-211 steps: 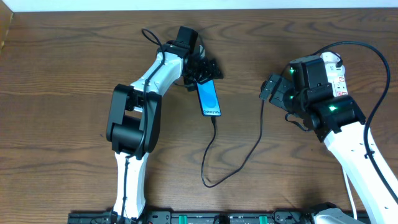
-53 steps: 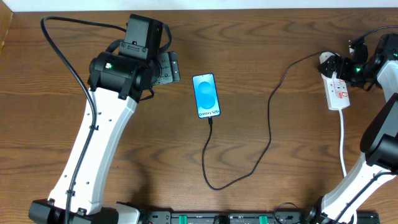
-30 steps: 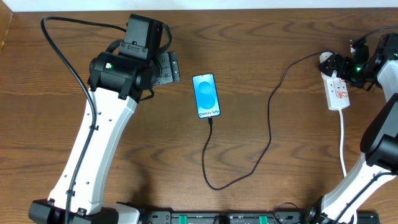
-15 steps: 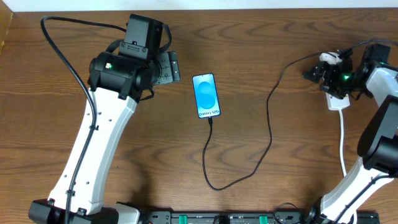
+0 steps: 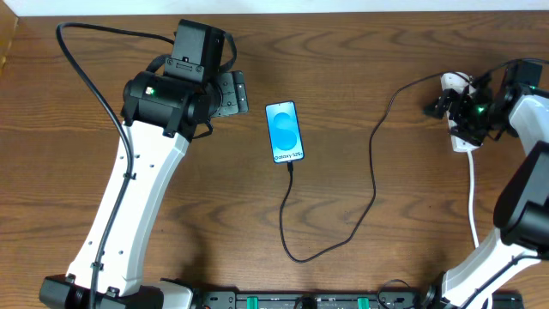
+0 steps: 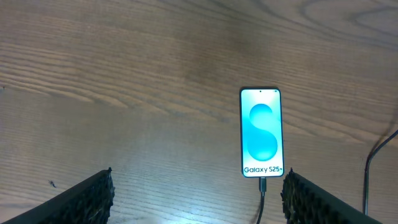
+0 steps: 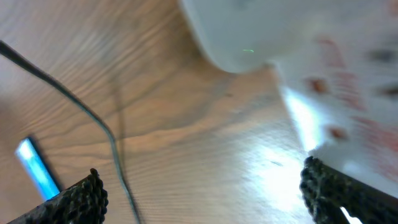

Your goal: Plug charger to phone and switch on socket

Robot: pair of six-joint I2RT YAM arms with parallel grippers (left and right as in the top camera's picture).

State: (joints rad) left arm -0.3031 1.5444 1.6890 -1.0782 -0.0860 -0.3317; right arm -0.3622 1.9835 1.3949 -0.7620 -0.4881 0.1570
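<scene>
Count: one phone (image 5: 285,131), one charger (image 5: 373,180), one socket (image 5: 466,142), two end effectors.
Phone: middle of table (image 5: 386,257), long axis front-to-back, plugged end toward robot.
Left end effector (image 5: 230,93): released, empty.
Right end effector (image 5: 455,110): released, over socket.

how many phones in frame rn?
1. The phone lies screen-up mid-table, with the charger plugged into its bottom edge. No second one shows, though the left arm or right arm could hide one.
</scene>
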